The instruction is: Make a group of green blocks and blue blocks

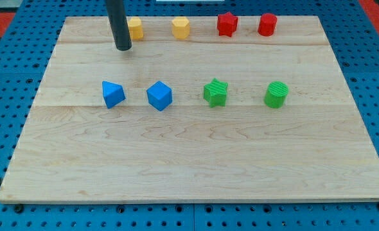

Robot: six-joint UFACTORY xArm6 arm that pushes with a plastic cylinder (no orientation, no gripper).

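Two blue blocks lie in a row across the board's middle: a blue wedge-like block at the left and a blue cube right of it. A green star and a green cylinder follow to the right, each apart from the others. My tip rests on the board near the view's top left, well above the blue wedge block and just left of a yellow block.
Along the top edge of the wooden board stand two yellow blocks, a red star and a red cylinder. A blue pegboard surrounds the board.
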